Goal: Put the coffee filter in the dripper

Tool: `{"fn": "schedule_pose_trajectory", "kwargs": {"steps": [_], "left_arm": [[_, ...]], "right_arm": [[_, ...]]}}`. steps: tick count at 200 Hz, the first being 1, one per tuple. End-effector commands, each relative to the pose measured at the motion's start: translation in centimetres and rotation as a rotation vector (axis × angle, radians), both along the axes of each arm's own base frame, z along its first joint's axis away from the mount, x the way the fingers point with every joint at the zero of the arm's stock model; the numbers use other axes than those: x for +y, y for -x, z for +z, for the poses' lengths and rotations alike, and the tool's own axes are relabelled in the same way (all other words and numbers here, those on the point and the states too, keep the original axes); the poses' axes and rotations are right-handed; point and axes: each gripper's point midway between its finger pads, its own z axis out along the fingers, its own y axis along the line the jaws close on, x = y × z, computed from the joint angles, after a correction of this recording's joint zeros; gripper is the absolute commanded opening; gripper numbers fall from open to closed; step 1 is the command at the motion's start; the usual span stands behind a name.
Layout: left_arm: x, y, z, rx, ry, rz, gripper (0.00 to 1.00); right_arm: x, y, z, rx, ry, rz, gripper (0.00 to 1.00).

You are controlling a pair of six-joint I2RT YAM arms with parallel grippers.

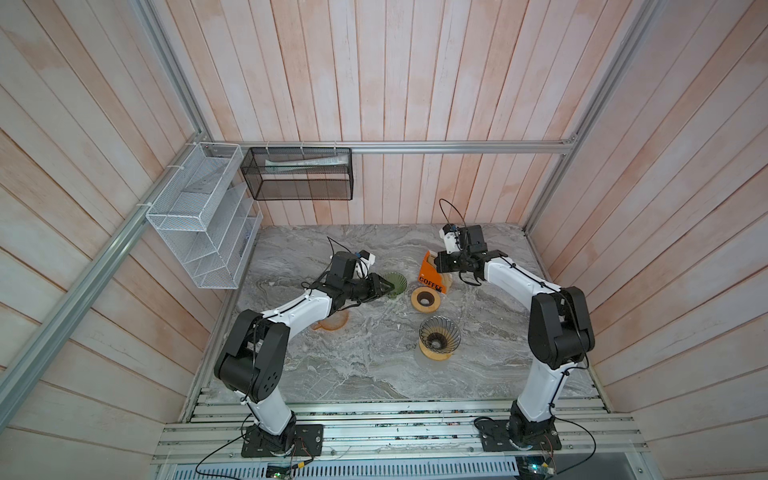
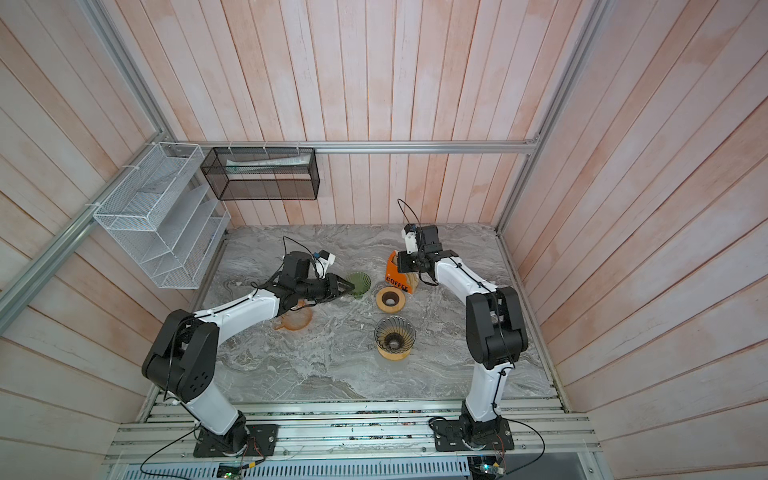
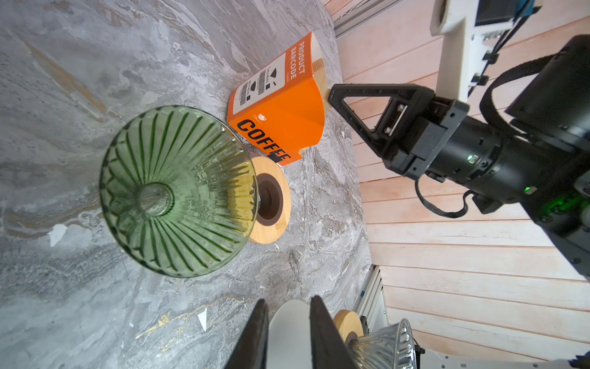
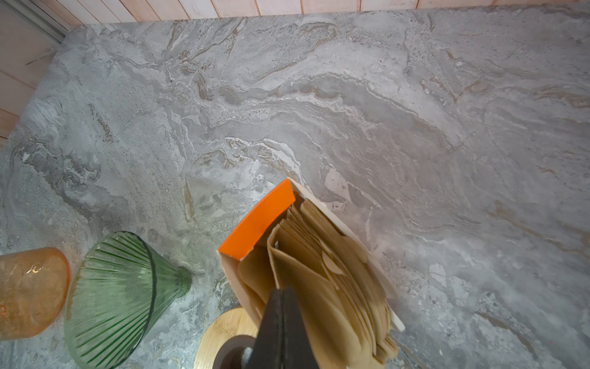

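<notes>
An orange coffee box point(image 1: 430, 276) point(image 4: 258, 220) stands open at the back of the marble table, packed with brown coffee filters point(image 4: 319, 271). My right gripper point(image 1: 440, 262) point(image 4: 281, 292) reaches into its top, shut on the edge of the front coffee filter. A green glass dripper point(image 1: 395, 284) point(image 3: 172, 191) stands mouth up to the left of the box. My left gripper point(image 1: 390, 286) point(image 3: 289, 302) hovers at its left rim, jaws slightly apart and holding nothing. A smoky glass dripper point(image 1: 439, 338) sits on a wooden base nearer the front.
A bare wooden ring base point(image 1: 424, 298) lies between the box and the smoky dripper. An orange glass dripper point(image 1: 332, 322) sits under my left forearm. A white wire rack point(image 1: 203, 216) and a black mesh basket point(image 1: 299, 172) hang on the back-left walls.
</notes>
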Motion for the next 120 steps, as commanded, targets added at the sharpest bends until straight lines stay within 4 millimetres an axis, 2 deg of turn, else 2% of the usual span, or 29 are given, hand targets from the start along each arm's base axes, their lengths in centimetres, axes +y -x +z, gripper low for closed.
{"fn": "schedule_pose_trajectory", "kwargs": {"steps": [1, 47, 120], "left_arm": [[0.1, 0.1, 0.5, -0.016, 0.017, -0.005, 0.26], [0.1, -0.1, 0.8, -0.022, 0.019, -0.003, 0.26], [0.2, 0.2, 0.9, -0.033, 0.013, -0.003, 0.26]], "right_arm": [[-0.2, 0.4, 1.5, -0.029, 0.015, -0.007, 0.0], [-0.3, 0.5, 3.2, -0.059, 0.011, -0.007, 0.0], [-0.7, 1.6, 4.8, -0.085, 0.005, -0.012, 0.0]]}}
